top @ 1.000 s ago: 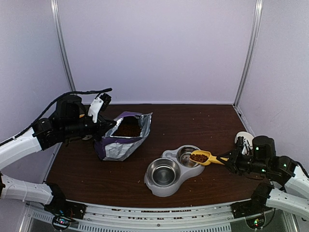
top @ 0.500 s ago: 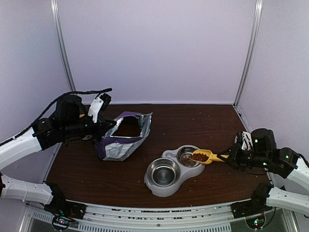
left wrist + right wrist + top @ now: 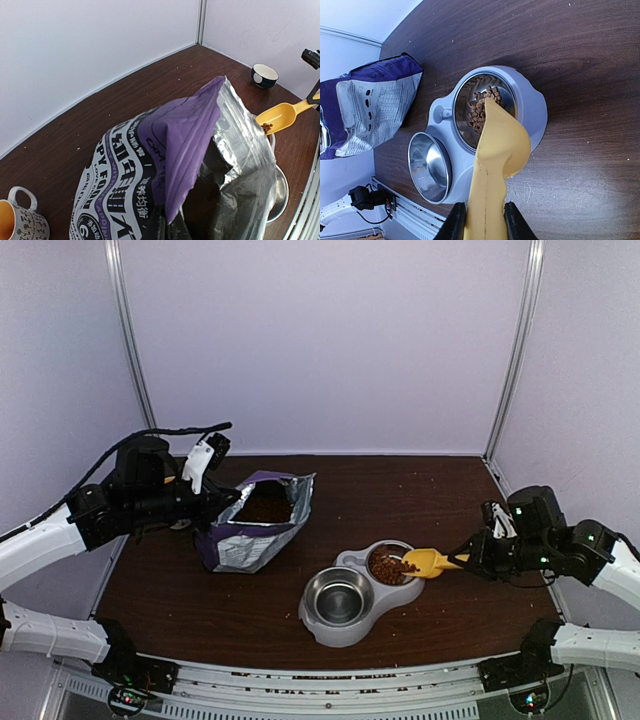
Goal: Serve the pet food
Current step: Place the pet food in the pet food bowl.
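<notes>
The pet food (image 3: 386, 564) lies as brown kibble in the far bowl of a grey double feeder (image 3: 352, 628), and more tumbles off the lip of a yellow scoop (image 3: 427, 561). My right gripper (image 3: 472, 558) is shut on the scoop's handle, with the scoop tipped mouth-down over that bowl. The right wrist view shows the gripper (image 3: 485, 222), the scoop (image 3: 500, 150) and the kibble (image 3: 481, 107) under it. My left gripper (image 3: 212, 512) is shut on the rim of the purple-and-white bag (image 3: 250, 530), holding it open. Its fingers show at the bottom of the left wrist view.
The feeder's near steel bowl (image 3: 338, 596) is empty. A patterned mug (image 3: 20, 222) stands to the left of the bag, and a small dark cup (image 3: 264, 75) sits at the far right. Booth walls close in the table's back and sides.
My right gripper has lifted and rolled the scoop over, and its kibble has spilled into the far bowl. The left arm and the bag have stayed still.
</notes>
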Controlling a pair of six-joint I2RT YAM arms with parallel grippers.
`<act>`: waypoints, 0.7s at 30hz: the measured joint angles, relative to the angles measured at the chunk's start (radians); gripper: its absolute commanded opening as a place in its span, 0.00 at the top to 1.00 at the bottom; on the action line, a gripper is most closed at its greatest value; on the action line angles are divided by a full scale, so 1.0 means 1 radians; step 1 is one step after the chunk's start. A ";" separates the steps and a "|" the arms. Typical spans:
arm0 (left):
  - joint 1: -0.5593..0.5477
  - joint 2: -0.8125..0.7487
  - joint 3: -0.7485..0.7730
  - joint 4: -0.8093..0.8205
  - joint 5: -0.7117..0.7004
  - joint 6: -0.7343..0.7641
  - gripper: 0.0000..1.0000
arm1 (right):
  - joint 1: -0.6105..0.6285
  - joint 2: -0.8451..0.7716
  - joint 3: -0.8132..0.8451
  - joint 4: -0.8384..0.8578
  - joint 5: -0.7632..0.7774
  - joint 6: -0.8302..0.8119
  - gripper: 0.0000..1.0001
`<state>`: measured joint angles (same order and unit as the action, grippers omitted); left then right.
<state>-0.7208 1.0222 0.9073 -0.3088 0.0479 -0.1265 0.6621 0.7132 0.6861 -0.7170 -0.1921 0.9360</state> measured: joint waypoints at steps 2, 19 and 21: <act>0.000 -0.001 0.000 0.000 0.000 0.000 1.00 | 0.000 0.013 0.014 -0.009 0.000 -0.016 1.00; 0.000 -0.002 0.000 -0.002 0.002 -0.004 1.00 | 0.198 0.241 0.314 -0.214 0.181 -0.210 1.00; 0.000 -0.002 0.000 -0.002 0.002 -0.005 1.00 | 0.219 0.260 0.336 -0.234 0.214 -0.227 1.00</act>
<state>-0.7208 1.0206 0.9073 -0.3107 0.0494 -0.1310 0.8806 0.9733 1.0222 -0.9508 0.0216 0.7090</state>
